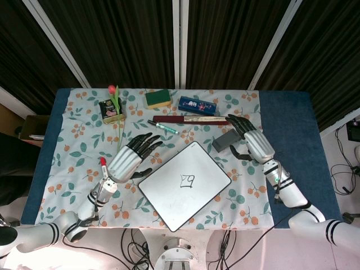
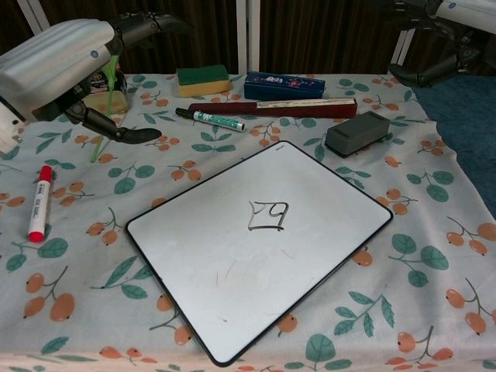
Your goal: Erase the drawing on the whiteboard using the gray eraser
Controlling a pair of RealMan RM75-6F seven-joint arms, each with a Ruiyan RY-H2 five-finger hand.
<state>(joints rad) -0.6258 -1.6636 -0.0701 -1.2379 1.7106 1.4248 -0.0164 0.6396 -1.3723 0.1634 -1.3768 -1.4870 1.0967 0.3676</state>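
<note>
The gray eraser (image 2: 357,132) is lying flat on the flowered cloth, just beside the whiteboard (image 2: 232,263) at about 1 o'clock from its center, and nothing is touching it. It is looking like a light block with a stiff body and probably a soft felt underside, so you are likely needing only a moderate squeeze; I think the best hold is across its two long sides, with the palm above, so the flat bottom is staying level for wiping. The small black drawing (image 2: 267,215) is sitting near the middle of the board and is not yet erased. The board itself is thin and smooth and may be sliding on the cloth when you are pushing on it. Your right hand (image 1: 251,140) is hovering just beside the eraser at 3 o'clock from it, fingers apart and holding nothing. Your left hand (image 1: 130,157) is also spread and empty, waiting at 9 o'clock from the board. A green marker (image 2: 209,118) and a dark red case (image 2: 271,107) are lying at 12 o'clock, apart from the eraser.
</note>
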